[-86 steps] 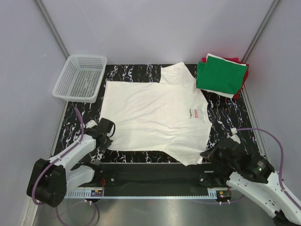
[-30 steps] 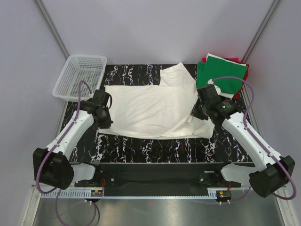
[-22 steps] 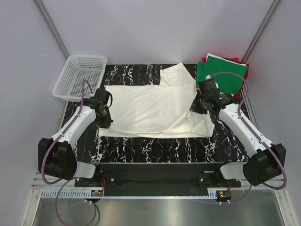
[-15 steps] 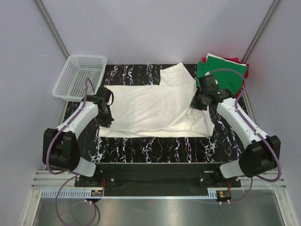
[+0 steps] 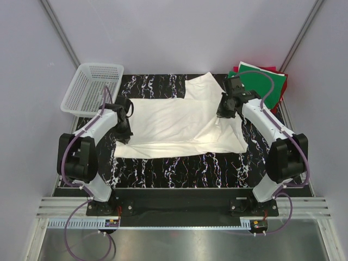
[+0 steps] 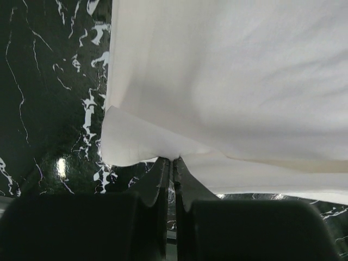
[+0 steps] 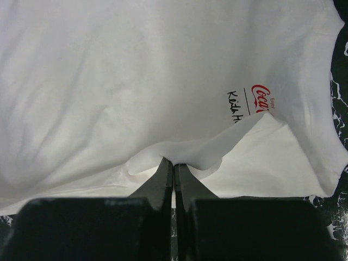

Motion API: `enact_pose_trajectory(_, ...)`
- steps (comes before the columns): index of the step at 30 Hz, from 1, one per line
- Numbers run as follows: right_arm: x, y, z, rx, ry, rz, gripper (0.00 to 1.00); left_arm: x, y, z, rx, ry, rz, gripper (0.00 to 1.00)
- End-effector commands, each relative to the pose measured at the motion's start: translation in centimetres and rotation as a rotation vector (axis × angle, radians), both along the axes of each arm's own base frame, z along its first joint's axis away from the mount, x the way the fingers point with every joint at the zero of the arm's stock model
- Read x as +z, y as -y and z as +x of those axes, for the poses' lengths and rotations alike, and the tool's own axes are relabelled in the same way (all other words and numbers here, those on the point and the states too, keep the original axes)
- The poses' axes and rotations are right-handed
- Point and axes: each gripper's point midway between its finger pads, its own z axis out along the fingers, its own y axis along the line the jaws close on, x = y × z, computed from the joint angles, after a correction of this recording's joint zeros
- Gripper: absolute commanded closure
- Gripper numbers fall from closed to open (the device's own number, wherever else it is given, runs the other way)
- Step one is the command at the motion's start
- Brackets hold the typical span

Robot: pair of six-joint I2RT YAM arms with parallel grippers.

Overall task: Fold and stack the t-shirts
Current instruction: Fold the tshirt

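I read both pairs of fingers pinched tight on fabric. The left gripper (image 6: 173, 161) has the doubled edge of the cream t-shirt (image 5: 174, 122) at its left side, and the right gripper (image 7: 174, 163) has a raised fold just below the red chest logo (image 7: 262, 98). The shirt lies partly folded over itself mid table (image 5: 185, 168). The folded green and red tees (image 5: 260, 87) sit at the far right corner, the white basket (image 5: 89, 89) far left.

One shirt (image 5: 174, 122) lying on the table (image 5: 179, 168)
A basket (image 5: 73, 101) is sitting behind it at left; folded shirts (image 5: 261, 87) are lying behind at right.
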Motion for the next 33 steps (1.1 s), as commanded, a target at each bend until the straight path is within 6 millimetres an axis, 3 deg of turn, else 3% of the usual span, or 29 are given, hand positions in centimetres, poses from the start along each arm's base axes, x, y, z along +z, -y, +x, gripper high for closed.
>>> enact_pose_trajectory(1,0.0,0.4,2.1,0.012,0.023,-0.028,1.0,0.9,-0.4,2.3,-0.013,0.038,0.024,0.93)
enact_pose_trajectory(3,-0.4,0.2,2.7,0.019,0.009,-0.027,1.0,0.8,-0.4,2.5,-0.02,0.015,0.027,0.85)
enact_pose_trajectory(4,-1.6,0.4,3.2,0.013,-0.019,-0.035,0.96,0.8,-0.4,2.7,-0.024,0.011,0.03,0.81)
enact_pose_trajectory(6,-1.3,0.6,4.4,0.015,-0.025,-0.04,0.79,1.5,-0.5,3.2,-0.016,0.012,0.031,0.71)
enact_pose_trajectory(7,-2.6,1.0,5.0,0.007,-0.06,-0.053,0.66,1.9,-0.8,3.4,-0.004,0.023,0.051,0.64)
enact_pose_trajectory(8,-1.3,1.1,6.0,0.009,-0.045,-0.059,0.49,2.5,-1.0,3.6,0.003,0.035,0.06,0.6)
enact_pose_trajectory(9,-1.1,1.3,6.6,0.01,-0.045,-0.068,0.42,3.8,-0.9,3.9,0.013,0.068,0.055,0.56)
enact_pose_trajectory(10,-1.6,1.4,7.1,0.017,-0.063,-0.081,0.38,4.6,-0.9,4.0,0.014,0.092,0.068,0.45)
enact_pose_trajectory(11,-0.2,1.5,8.0,0.037,-0.033,-0.09,0.33,5.3,-0.9,4.0,0.012,0.113,0.081,0.39)
enact_pose_trajectory(13,0.8,2.5,8.5,0.018,-0.017,-0.137,0.24,7.5,-1.2,3.7,-0.011,0.172,0.141,0.32)
enact_pose_trajectory(15,1.9,3.4,8.1,0.001,-0.006,-0.134,0.23,9.1,-1.5,2.8,-0.05,0.219,0.18,0.3)
enact_pose_trajectory(16,3.8,3.2,7.4,0.004,0.042,-0.11,0.23,9.6,-1.0,2.3,-0.08,0.239,0.183,0.3)
enact_pose_trajectory(17,2.6,2.9,6.5,0.02,0.032,-0.087,0.24,8.9,-1.1,1.1,-0.098,0.228,0.193,0.3)
enact_pose_trajectory(18,2.6,1.9,5.6,0.054,0.037,-0.03,0.24,10.2,-1.0,0.5,-0.107,0.292,0.174,0.3)
enact_pose_trajectory(19,3.7,1.6,4.4,0.062,0.069,0.011,0.26,10.2,-0.9,-0.2,-0.113,0.308,0.16,0.3)
enact_pose_trajectory(20,1.2,1.2,2.9,0.055,0.027,0.045,0.27,9.4,-1.2,-1.5,-0.114,0.297,0.159,0.3)
enact_pose_trajectory(21,1.6,0.1,1.6,0.096,0.035,0.116,0.28,10.8,-1.3,-2.1,-0.096,0.378,0.134,0.3)
enact_pose_trajectory(22,-1.5,-0.2,-0.5,0.091,-0.043,0.151,0.32,11.0,-1.4,-2.7,-0.089,0.405,0.125,0.3)
enact_pose_trajectory(23,-1.9,-0.8,-0.6,0.099,-0.023,0.186,0.35,10.4,-1.7,-3.6,-0.086,0.407,0.124,0.3)
enact_pose_trajectory(24,-2.5,-1.6,-1.4,0.124,-0.041,0.241,0.37,11.4,-1.9,-4.1,-0.069,0.48,0.106,0.3)
enact_pose_trajectory(26,-4.8,-2.5,-2.5,0.143,-0.073,0.29,0.41,11.1,-2.4,-4.7,-0.056,0.531,0.11,0.28)
enact_pose_trajectory(27,-5.7,-3.1,-2.9,0.164,-0.101,0.328,0.41,12.0,-2.5,-4.9,-0.042,0.579,0.095,0.25)
enact_pose_trajectory(33,-9.4,-3.7,-3.2,0.157,-0.179,0.358,0.46,13.6,-2.4,-5.3,-0.041,0.687,0.062,0.23)
